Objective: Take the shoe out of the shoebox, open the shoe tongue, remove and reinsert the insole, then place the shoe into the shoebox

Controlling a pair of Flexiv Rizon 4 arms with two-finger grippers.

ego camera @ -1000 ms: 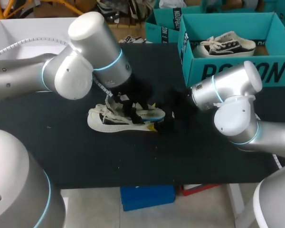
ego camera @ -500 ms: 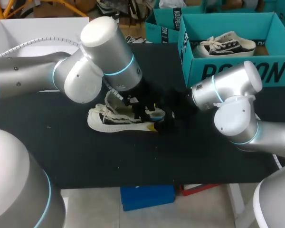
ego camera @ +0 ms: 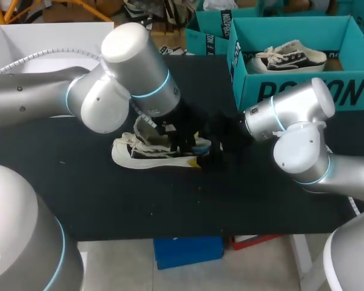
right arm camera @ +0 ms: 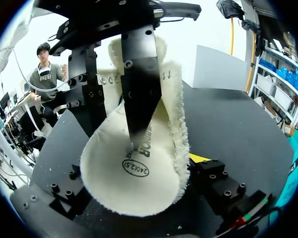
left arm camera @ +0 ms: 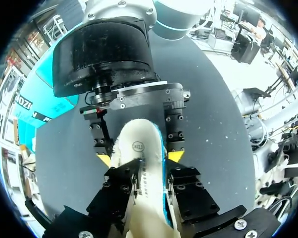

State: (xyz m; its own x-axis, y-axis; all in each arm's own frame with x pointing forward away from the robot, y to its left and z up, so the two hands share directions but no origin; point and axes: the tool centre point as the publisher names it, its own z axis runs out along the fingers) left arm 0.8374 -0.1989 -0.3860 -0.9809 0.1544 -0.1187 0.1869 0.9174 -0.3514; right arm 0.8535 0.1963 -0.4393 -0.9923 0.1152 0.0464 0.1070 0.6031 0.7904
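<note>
**Insole stage, shoe on the desk.** The white canvas low-top shoe with slack laces (ego camera: 139, 154) lies on its sole near the middle of the black desk (ego camera: 109, 200). It is well apart from the teal cardboard shoebox (ego camera: 291, 91) at the far right corner.

The shoe's long axis runs roughly parallel to the desk's front edge. Judge the toe to point toward the left edge, because the heel end of the white, blue-edged insole (right arm camera: 109, 178) projects toward the right edge.

Your right hand (right arm camera: 138, 168) appears closed across that heel end, with one finger against each side edge. This bows the insole into a shallow scoop, probably so it can be steered lengthwise along the shoe.

Your left hand (left arm camera: 141, 171) sits at the shoe's opening, with the insole between its fingers. It is closing on the insole.
</note>
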